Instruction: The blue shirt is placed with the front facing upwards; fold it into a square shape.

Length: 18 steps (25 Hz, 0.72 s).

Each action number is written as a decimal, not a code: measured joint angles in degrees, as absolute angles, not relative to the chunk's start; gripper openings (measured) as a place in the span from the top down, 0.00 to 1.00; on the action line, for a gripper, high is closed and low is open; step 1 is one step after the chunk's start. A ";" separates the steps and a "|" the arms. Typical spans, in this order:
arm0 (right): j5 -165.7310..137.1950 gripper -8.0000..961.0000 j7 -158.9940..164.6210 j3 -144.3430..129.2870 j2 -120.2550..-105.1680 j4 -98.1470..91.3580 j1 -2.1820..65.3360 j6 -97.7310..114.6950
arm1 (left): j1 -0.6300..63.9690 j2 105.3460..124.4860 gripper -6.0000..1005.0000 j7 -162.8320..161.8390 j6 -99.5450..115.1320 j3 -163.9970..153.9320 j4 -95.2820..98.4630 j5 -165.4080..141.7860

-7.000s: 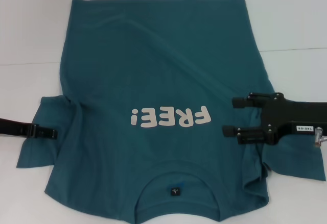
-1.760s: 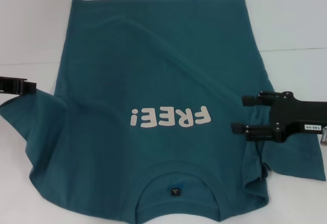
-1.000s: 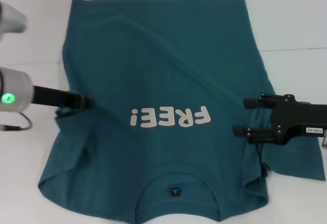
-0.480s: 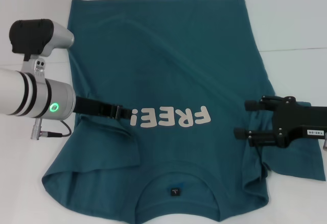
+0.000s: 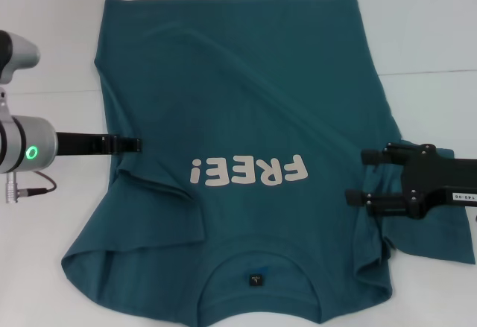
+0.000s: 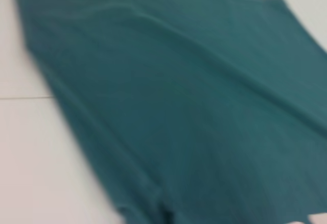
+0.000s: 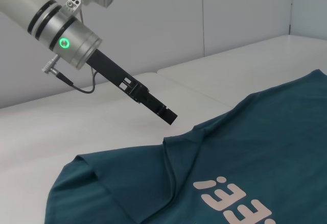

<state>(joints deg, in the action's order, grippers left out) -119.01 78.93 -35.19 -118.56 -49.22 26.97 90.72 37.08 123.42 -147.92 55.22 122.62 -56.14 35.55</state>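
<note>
Left gripper [image 5: 136, 145]: above shirt's left edge, raised off the cloth, holding nothing, whether open or closed cannot be told. Blue shirt [image 5: 238, 111]: flat on white table [image 5: 432, 29], "FREE!" upward, left sleeve folded inward. Right gripper [image 5: 359, 176]: fingers spread, holding nothing, over right sleeve.

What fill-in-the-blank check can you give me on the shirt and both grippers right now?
1. The white block letters on the dark teal-blue cotton T-shirt spell ____.
2. The shirt sleeve on the robot's ____ side lies folded in over the body.
3. The right gripper, over the shirt's right edge, has its fingers ____.
4. In the right wrist view the left gripper is ____ the fabric, not touching it.

Missing words: FREE; left; open; above
</note>
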 joint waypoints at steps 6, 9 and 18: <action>-119.01 0.08 79.04 -35.16 -118.56 -49.21 26.94 90.83 | 37.60 123.36 0.24 -148.40 51.60 122.51 -53.08 33.35; -119.00 0.08 79.11 -35.15 -118.56 -49.21 26.95 90.86 | 37.82 123.50 0.11 -148.32 50.64 122.23 -52.48 32.22; -119.00 0.08 78.99 -35.15 -118.56 -49.22 26.85 90.77 | 40.18 123.42 0.04 -147.18 50.28 121.91 -48.66 32.37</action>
